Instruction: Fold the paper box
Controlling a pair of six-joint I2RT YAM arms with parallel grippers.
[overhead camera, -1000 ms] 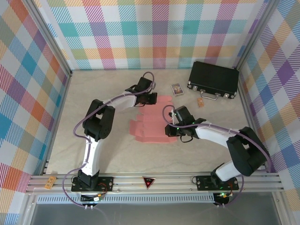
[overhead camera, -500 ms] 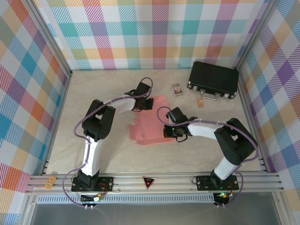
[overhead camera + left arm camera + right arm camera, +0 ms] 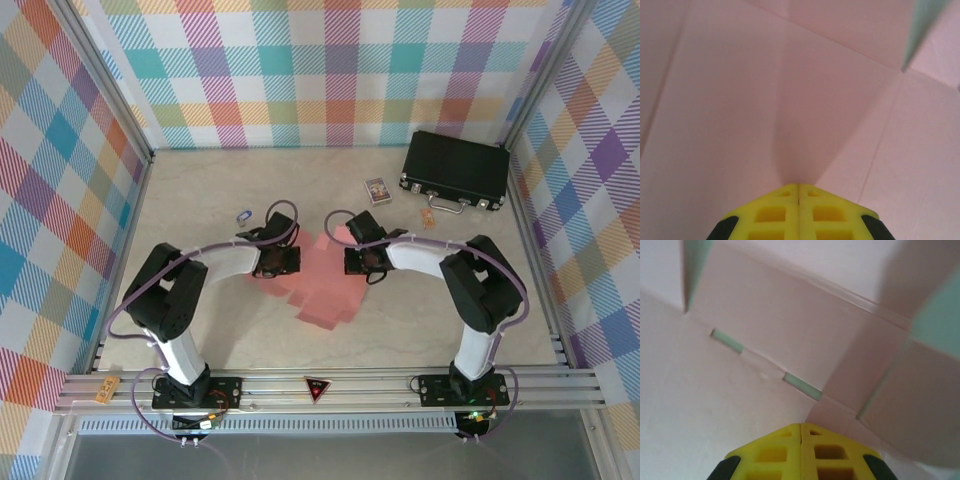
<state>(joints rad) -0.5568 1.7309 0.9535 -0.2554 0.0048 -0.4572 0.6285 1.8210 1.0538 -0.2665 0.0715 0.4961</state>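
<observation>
Left pincer (image 3: 799,186) closed, right pincer (image 3: 801,425) closed, both tips against unfolded pink paper box (image 3: 325,298)

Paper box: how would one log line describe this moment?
paper box: unfolded sheet | left gripper: shut, pressing on it | right gripper: shut, pressing on it

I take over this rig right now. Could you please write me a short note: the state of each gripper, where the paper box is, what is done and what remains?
Left gripper: fingers shut, pressing on the left side of the paper box.
Right gripper: fingers shut, pressing on its right side.
Box: an open pink sheet, not yet a box, lying askew mid-table between the two arms. The black case stands apart at the far right.
Done: no folds yet.
Left: fold the panels up along the creases, then tuck the flaps.
</observation>
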